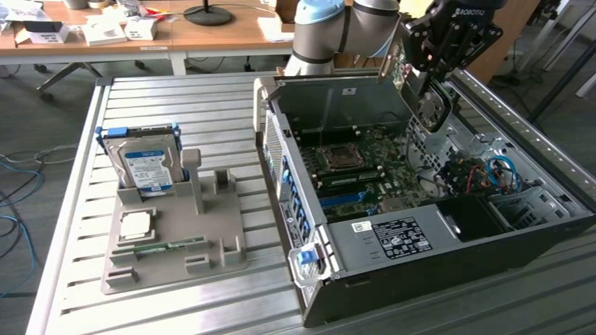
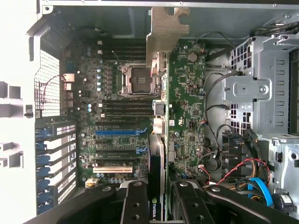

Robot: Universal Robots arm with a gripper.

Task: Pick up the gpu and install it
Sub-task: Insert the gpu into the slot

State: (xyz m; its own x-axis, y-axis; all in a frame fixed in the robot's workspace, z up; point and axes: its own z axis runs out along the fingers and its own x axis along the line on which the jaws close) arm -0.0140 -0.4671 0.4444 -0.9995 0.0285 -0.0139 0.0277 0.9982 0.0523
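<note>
We're watching the black two-fingered gripper (image 2: pixel 158 187), jaws partly closed, pinching the thin dark metal-bracketed gpu (image 2: pixel 157 154) and hovering over the open dark metal computer case (image 1: pixel 447 286).

Soft, even daylight is falling on the slatted table (image 1: pixel 177 98), which is shining pale with mild glare. The open computer case (image 1: pixel 391 279) is shading its own interior, leaving the motherboard (image 1: pixel 359 157) dim. In the wrist view, the gpu (image 2: pixel 158 158) is showing dark while its bracket (image 2: pixel 166 28) is catching light, and the case's outer wall (image 2: pixel 14 93) is washing out white.
</note>
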